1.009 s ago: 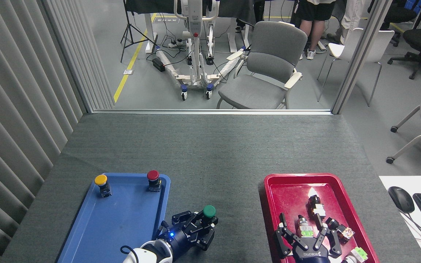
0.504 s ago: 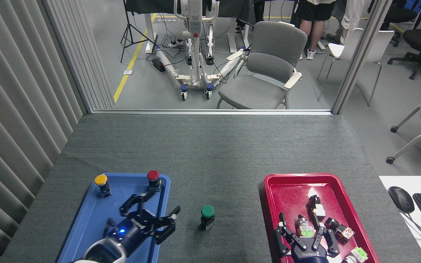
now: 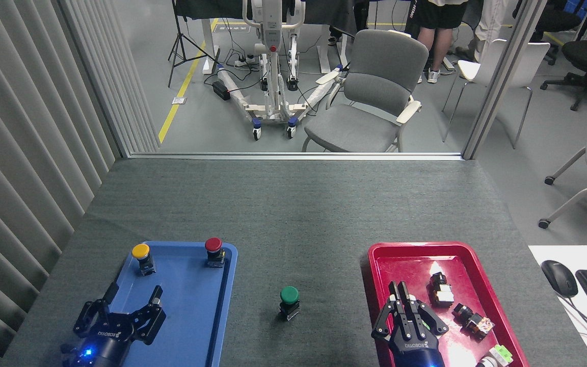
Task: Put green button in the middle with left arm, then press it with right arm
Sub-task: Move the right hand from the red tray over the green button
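Green button stands upright on the bare grey surface between the trays; the empty right gripper, fingers drawn together, should descend squarely onto its cap, while the left gripper hangs open and empty.

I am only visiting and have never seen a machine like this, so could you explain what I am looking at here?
This one picture is taken from the robot's own head, looking forward and down at a grey table. The two black claw-like things at the bottom are the ends of its arms. The left pincer hangs over the blue tray with its fingers spread, holding nothing. The right pincer is over the red tray with its fingers drawn together, and I can see nothing held in it.

Between the trays, on the bare table, the green button stands upright and alone. A yellow button and a red button stand at the far end of the blue tray. The red tray holds several small switch parts. Beyond the glass are chairs and a person's legs.
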Controlling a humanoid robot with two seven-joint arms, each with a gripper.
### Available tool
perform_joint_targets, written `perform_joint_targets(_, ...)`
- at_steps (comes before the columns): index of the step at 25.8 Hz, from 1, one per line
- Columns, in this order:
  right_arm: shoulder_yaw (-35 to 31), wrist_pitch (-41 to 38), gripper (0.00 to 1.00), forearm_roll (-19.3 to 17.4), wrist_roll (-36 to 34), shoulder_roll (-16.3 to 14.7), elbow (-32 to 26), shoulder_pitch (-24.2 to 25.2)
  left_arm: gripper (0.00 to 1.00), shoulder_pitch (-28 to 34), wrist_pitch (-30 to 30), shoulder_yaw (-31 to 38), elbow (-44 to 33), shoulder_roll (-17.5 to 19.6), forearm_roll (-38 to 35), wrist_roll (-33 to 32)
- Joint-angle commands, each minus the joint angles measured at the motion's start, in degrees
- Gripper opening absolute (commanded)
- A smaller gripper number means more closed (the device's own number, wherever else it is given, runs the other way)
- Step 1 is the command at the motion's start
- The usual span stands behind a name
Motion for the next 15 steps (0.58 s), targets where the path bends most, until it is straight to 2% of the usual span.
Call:
perform_joint_targets(1, 2.1, -0.1, 0.0, 0.7, 0.1, 0.5, 0.6, -0.9, 0.99, -0.8, 1.5, 0.4, 2.3, 0.1, 0.2, 0.3)
perform_joint_targets(6, 4.1, 0.4, 0.0, 3.7, 0.4, 1.6, 2.7, -1.5, 0.99, -1.0, 1.2, 0.4, 2.1, 0.4, 0.2, 0.5)
perform_joint_targets(9, 5.8, 0.4, 0.0, 4.1, 0.9, 1.7, 4.9, -2.9, 0.99, -1.0, 1.1, 0.4, 1.8, 0.3, 0.2, 1.1)
perform_joint_targets(15, 11.9, 1.6, 0.0, 4.1, 11.5, 1.9, 12.5, -9.4, 0.99, -0.9, 1.2, 0.4, 0.8, 0.3, 0.2, 1.3)
